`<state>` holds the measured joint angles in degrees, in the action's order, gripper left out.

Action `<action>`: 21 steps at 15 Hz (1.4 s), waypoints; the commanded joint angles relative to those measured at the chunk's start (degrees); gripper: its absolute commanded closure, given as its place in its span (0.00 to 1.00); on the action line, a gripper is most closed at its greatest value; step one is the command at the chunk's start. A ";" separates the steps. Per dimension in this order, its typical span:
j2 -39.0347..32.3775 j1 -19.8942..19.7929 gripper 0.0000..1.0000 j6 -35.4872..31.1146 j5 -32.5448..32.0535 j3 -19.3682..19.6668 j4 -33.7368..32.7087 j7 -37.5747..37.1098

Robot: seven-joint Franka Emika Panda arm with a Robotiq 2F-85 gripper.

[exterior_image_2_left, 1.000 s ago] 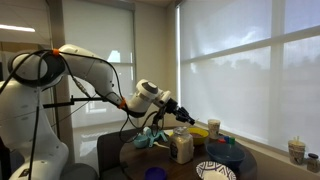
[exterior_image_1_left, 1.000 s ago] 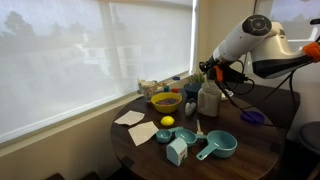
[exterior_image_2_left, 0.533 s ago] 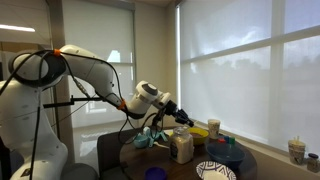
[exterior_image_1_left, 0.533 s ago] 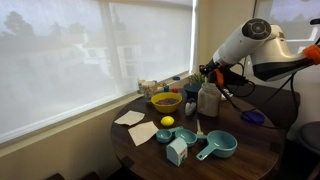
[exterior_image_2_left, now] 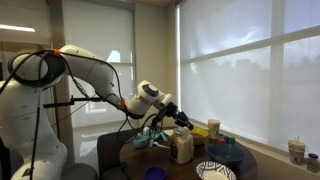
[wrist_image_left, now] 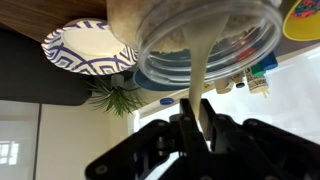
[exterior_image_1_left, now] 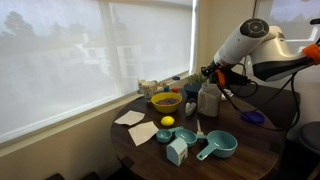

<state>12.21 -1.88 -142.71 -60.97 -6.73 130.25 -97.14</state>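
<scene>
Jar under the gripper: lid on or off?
Off. In the wrist view the gripper is shut on a cream handle that runs into the jar through its open mouth; no lid shows.

Round table (exterior_image_1_left: 255, 140): bowl (exterior_image_1_left: 166, 101), jar (exterior_image_1_left: 208, 99), lemon (exterior_image_1_left: 167, 122)

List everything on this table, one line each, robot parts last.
round dark wooden table: one, dark brown, by the window
clear plastic jar: one, pale contents, under the claw
cream utensil handle: one, cream, reaching into the jar
yellow bowl: one, yellow, beside the jar
small yellow lemon: one, yellow, in front of the bowl
teal measuring cups: three, teal, table front
small pale blue carton: one, table front
beige paper squares: two, window side
blue-patterned plate: one, blue and white, near the jar
white robot arm: one, above the table
claw: one, black, shut on the handle
</scene>
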 commanded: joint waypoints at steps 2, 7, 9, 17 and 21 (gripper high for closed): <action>-0.53 1.30 0.97 2.91 7.67 1.18 -1.40 3.92; -0.79 1.13 0.97 5.68 12.44 0.66 -2.95 4.22; -0.94 0.86 0.97 7.27 13.16 0.44 -3.74 3.20; -1.44 0.61 0.97 12.52 17.89 0.85 -6.63 3.18; -2.00 0.66 0.97 15.09 20.74 0.91 -8.34 3.13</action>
<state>12.01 -1.78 -130.20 -43.58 -6.07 124.91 -94.32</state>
